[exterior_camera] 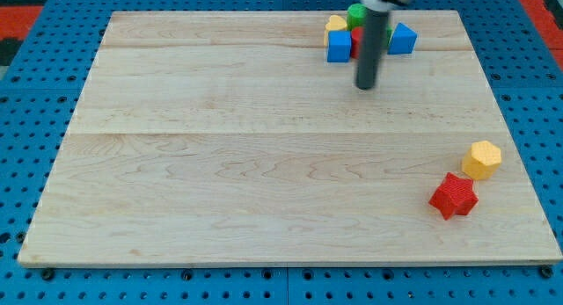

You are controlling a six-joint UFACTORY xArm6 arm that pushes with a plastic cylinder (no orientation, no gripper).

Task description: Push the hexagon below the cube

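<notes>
A yellow hexagon block [482,158] lies near the view's right edge of the wooden board [220,164], with a red star-shaped block [454,196] touching it at lower left. A blue cube [339,46] sits near the view's top in a tight cluster. My tip [366,85] ends just below and right of the blue cube, far up and left of the hexagon. The dark rod hides the middle of the cluster.
The cluster at the view's top also holds a yellow block [336,24], a green block [355,13], a partly hidden red block [356,37] and a blue block [403,39]. A blue pegboard [35,120] surrounds the board.
</notes>
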